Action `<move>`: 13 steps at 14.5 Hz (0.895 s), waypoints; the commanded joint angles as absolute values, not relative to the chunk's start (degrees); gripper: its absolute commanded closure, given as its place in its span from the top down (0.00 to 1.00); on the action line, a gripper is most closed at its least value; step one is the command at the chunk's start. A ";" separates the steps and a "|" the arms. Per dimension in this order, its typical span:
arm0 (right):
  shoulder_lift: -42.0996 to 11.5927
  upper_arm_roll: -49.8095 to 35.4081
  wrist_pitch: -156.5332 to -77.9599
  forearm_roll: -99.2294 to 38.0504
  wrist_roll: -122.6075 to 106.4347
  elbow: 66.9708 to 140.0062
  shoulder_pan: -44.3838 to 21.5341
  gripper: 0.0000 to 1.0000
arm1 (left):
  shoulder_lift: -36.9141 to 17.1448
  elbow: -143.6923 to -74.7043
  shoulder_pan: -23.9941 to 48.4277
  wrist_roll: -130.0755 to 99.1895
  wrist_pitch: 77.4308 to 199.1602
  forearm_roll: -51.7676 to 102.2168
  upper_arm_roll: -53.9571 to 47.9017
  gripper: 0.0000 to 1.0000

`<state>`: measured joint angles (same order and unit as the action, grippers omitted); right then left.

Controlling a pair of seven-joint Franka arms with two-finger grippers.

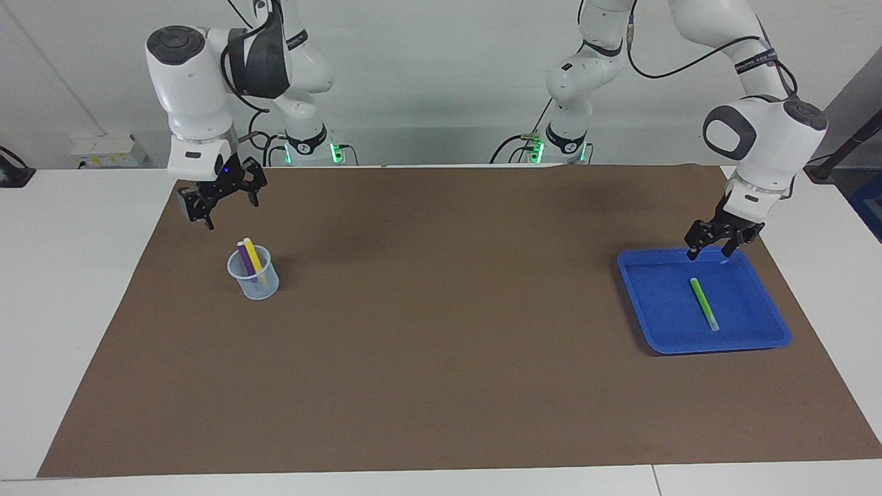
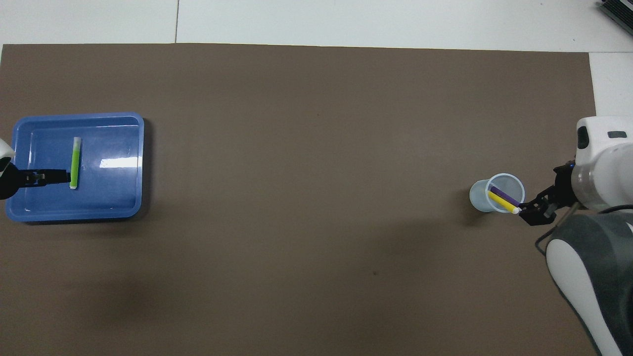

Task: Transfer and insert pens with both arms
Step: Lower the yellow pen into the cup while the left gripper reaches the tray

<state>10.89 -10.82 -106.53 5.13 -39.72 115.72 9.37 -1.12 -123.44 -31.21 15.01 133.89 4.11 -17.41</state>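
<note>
Standing above clear plastic cup, right gripper has jaws spread, empty. Purple marker pen and yellow marker pen lean inside cup: two insertions judged complete. Green marker pen lies flat in blue plastic tray at left arm's end of table. Left gripper hovers over tray beside green pen, jaws open, empty. Next move calls for descent onto green pen, jaws set across its barrel, then grasp. Overhead view crops left gripper; its height over tray unclear.

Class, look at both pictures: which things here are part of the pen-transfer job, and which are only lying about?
Part of the job:
green pen in the blue tray
purple pen and yellow pen in the clear cup
left gripper
right gripper

Lying about:
brown mat
</note>
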 commanded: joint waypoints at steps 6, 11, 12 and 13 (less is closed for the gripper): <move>11.25 -11.60 -92.38 -5.96 -25.35 107.22 8.36 1.00 | -6.94 -122.78 -32.17 15.64 142.02 3.25 -18.02 0.84; 12.48 -11.60 -90.97 -7.90 -9.26 109.07 5.10 1.00 | -10.28 -120.60 -32.26 15.73 144.75 1.24 -18.02 0.84; 12.74 -11.60 -91.49 -11.22 -4.88 109.94 5.10 1.00 | -11.41 -119.72 -32.26 15.73 145.02 0.45 -17.93 0.84; 12.74 -11.60 -91.84 -13.60 0.82 110.13 5.10 1.00 | -12.30 -118.92 -32.52 15.82 145.63 -0.08 -17.93 0.84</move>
<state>11.57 -11.53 -91.66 -9.57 -6.43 108.47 4.75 -9.47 -121.54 -31.26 15.19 144.33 2.02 -17.37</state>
